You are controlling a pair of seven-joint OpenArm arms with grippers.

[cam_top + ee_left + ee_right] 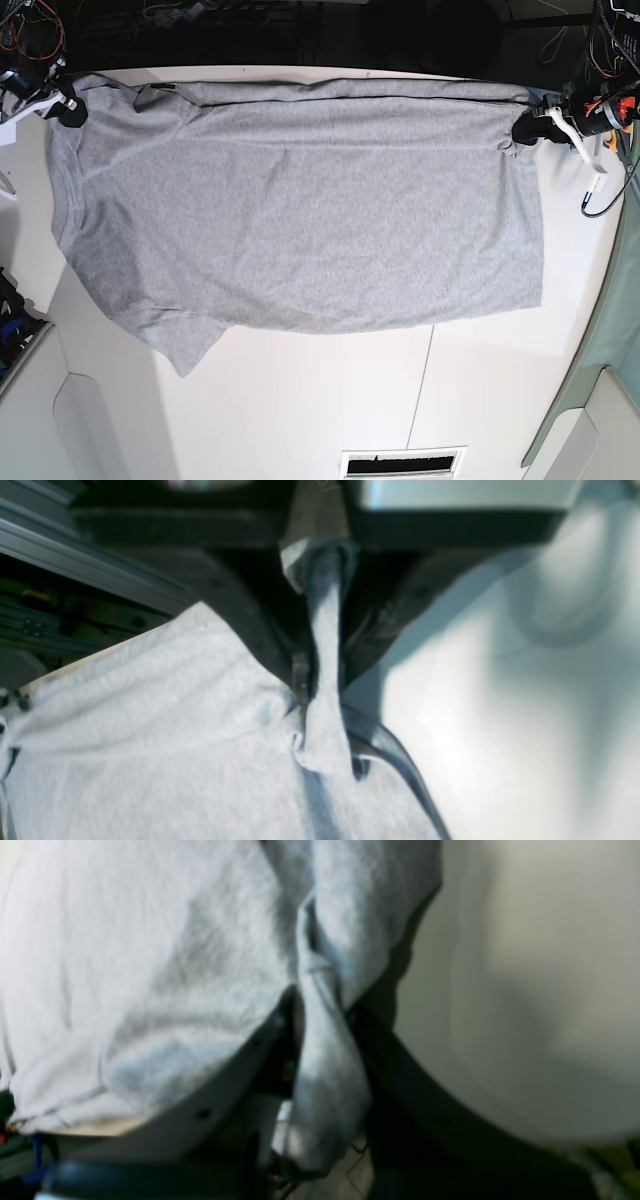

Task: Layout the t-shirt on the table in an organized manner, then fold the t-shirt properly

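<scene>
Two end effectors: both pinching t-shirt fabric
t-shirt: spread wide, stretched along far edge of surface
left end effector: 3 o'clock corner, clamped on a bunched fold
right end effector: 9 o'clock corner, same
seam: 5 o'clock from shirt

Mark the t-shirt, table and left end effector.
t-shirt point(300, 210), base view, middle of the body.
table point(480, 400), base view, bare near surface.
left end effector point(522, 130), base view, tips pinching the cloth.
</scene>
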